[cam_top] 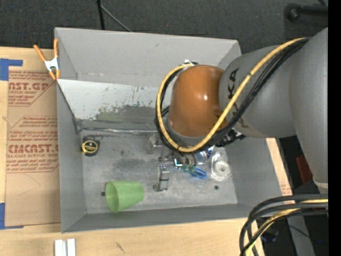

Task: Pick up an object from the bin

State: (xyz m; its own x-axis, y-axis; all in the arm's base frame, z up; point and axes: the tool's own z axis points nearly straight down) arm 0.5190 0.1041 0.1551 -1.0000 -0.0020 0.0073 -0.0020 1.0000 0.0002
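- Gripper (162, 182) sits low over the floor of the grey bin (106, 97), about the middle of it from left to right and towards the near side. It hangs below the arm's orange cover (194, 103), and the arm comes in from the right.
- We cannot tell how far it is open, nor whether it has hold of anything, because its metal parts overlap from this angle.
- Nearest on its left is a green cup (123, 196). It lies on its side close to the near wall, clearly apart from the gripper.
- The cup's long axis runs roughly left to right. Its wider mouth seems to point left and its narrower base right, towards the gripper, though the view is poor enough that we are not sure.
- Just to the right of the gripper lies a small heap of blue and clear pieces (198, 170), with a clear round piece (220, 168) at the heap's right edge.
- A small yellow and black thing (90, 147) rests by the left wall, farther back than the cup and well apart from the gripper.
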